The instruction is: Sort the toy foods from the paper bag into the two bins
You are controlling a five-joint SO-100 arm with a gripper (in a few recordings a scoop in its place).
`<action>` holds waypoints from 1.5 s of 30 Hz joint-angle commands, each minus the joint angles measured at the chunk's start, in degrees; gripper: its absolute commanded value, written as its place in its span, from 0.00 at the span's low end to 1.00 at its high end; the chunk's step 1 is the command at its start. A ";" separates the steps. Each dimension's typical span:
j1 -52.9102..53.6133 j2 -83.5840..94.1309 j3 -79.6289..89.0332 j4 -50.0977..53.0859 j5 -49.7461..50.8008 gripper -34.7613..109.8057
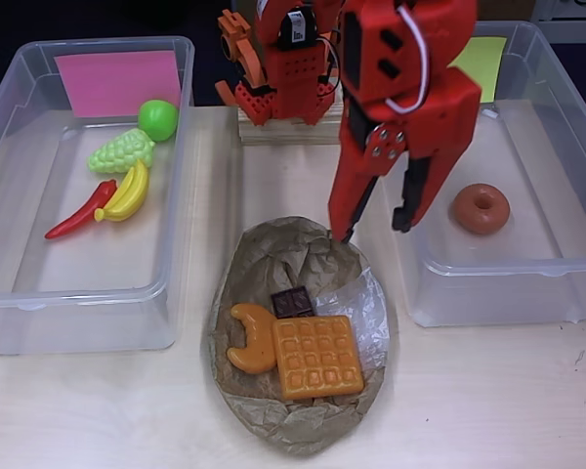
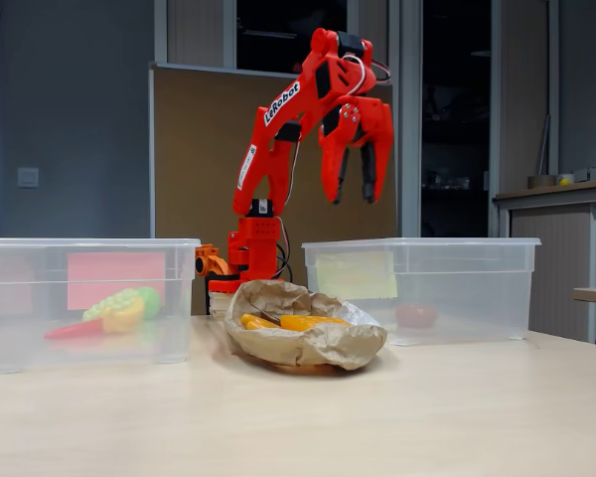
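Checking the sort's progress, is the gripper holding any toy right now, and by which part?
Nothing is held. The gripper hangs open and empty, its fingers apart above the table, high over the paper bag.

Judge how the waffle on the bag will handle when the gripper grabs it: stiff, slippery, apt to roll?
The waffle looks like moulded plastic, so probably stiff and light. Its flat square shape should not roll. Its glossy surface may slip between the fingers, and the crumpled bag beneath could shift under a push.

Red end effector [image 1: 373,231], brown paper bag [image 1: 273,256], orange grid-patterned waffle [image 1: 317,357], pink note [image 1: 117,82], yellow bananas [image 1: 129,192]
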 commanded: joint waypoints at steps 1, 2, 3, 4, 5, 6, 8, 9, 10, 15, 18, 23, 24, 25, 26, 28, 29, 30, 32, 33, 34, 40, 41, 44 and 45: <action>1.67 -4.39 -4.57 0.09 -1.67 0.44; 1.93 -6.42 -5.62 0.09 -1.58 0.44; 2.20 -8.44 -6.68 0.09 -1.32 0.45; 2.37 -10.55 -7.82 0.09 -1.05 0.45; 2.46 -12.83 -9.14 0.09 -0.79 0.45; 2.55 -14.85 -10.37 0.09 -0.70 0.46; 2.72 -18.63 -11.60 0.09 0.18 0.46; 2.81 -20.65 -12.66 0.09 0.26 0.47; 2.90 -22.76 -14.15 0.09 0.18 0.47; 3.08 -33.75 -23.29 0.09 -0.70 0.50; 3.08 -40.08 -29.53 0.18 -0.88 0.51; 2.20 -44.12 -33.66 0.18 0.18 0.51; 2.02 -44.12 -33.66 0.18 0.62 0.51; 1.85 -44.47 -34.01 0.18 0.79 0.52; 1.67 -45.00 -34.63 0.18 0.97 0.52; 1.49 -46.23 -36.30 0.18 1.41 0.51; 1.41 -46.85 -37.09 0.18 1.58 0.51; 1.41 -47.46 -37.97 0.18 1.67 0.51; 1.41 -49.04 -40.08 0.18 1.85 0.50; 1.41 -49.66 -41.13 0.18 2.02 0.50; 1.49 -50.45 -42.01 0.18 2.11 0.49; 2.55 -53.88 -46.32 0.18 2.11 0.43; 2.64 -53.88 -46.32 0.18 2.02 0.40; 3.16 -53.44 -46.32 0.18 1.41 0.35; 3.25 -53.17 -45.97 0.18 1.14 0.33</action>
